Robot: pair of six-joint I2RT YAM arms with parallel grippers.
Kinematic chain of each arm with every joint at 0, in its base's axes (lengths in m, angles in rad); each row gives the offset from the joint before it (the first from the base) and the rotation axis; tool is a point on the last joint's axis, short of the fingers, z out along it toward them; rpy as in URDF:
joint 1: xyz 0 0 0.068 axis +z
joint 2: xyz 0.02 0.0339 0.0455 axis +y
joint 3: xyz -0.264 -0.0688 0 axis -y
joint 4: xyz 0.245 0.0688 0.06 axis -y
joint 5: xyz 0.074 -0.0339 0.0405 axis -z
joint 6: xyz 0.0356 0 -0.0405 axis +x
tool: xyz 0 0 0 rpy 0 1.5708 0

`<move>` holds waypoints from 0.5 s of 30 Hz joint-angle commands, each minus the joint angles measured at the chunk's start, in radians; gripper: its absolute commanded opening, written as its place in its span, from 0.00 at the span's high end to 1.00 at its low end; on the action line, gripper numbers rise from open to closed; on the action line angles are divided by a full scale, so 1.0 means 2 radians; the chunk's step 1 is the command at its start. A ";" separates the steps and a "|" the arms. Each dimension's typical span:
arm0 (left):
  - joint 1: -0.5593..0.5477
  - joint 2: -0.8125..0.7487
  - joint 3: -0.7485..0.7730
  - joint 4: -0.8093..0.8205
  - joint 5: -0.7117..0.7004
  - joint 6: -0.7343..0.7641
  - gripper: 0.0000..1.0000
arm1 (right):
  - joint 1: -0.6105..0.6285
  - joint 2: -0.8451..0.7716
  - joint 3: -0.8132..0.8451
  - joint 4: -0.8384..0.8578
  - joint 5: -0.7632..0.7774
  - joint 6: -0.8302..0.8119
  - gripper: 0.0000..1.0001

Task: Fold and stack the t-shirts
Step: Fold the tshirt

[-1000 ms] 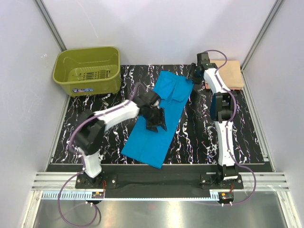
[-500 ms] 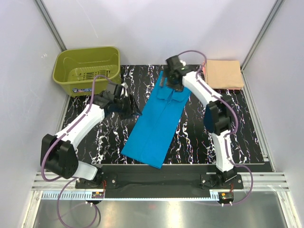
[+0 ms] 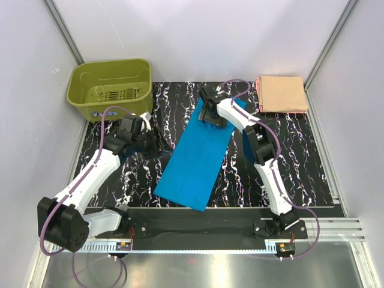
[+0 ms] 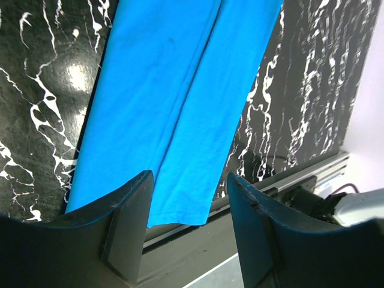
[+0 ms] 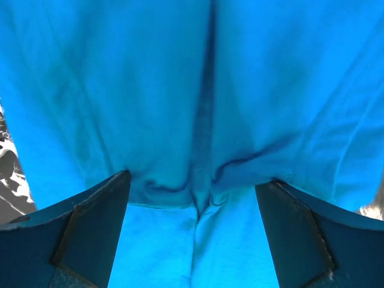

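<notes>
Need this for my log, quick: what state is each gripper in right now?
Left gripper: open, holding nothing.
Right gripper: open over the blue t-shirt, holding nothing.

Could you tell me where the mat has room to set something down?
Free: mat right of the right arm, below the peach t-shirt; a strip between left arm and blue t-shirt. Crowded: around the right gripper.
</notes>
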State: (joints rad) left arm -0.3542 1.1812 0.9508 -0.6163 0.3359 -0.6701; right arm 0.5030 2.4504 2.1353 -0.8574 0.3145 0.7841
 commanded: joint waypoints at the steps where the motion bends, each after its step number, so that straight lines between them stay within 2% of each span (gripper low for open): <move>1: 0.014 -0.012 -0.010 0.004 0.026 0.011 0.42 | 0.004 0.064 0.076 0.008 -0.015 -0.074 0.09; 4: 0.022 -0.009 -0.009 0.002 0.035 0.015 0.42 | 0.004 0.103 0.135 -0.003 -0.028 -0.120 0.09; 7: 0.025 -0.002 -0.007 0.000 0.046 0.023 0.42 | 0.004 0.109 0.144 0.019 -0.034 -0.180 0.09; 12: 0.025 0.027 -0.014 0.004 0.061 0.037 0.38 | 0.004 0.070 0.090 0.072 -0.057 -0.259 0.10; 15: 0.022 0.063 -0.014 0.011 0.064 0.052 0.38 | 0.004 0.029 0.014 0.090 -0.077 -0.291 0.09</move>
State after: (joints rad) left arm -0.3080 1.2457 0.9375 -0.6273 0.4187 -0.6163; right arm 0.5068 2.5717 2.2986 -0.7055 0.2493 0.3305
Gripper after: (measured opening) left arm 0.615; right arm 0.911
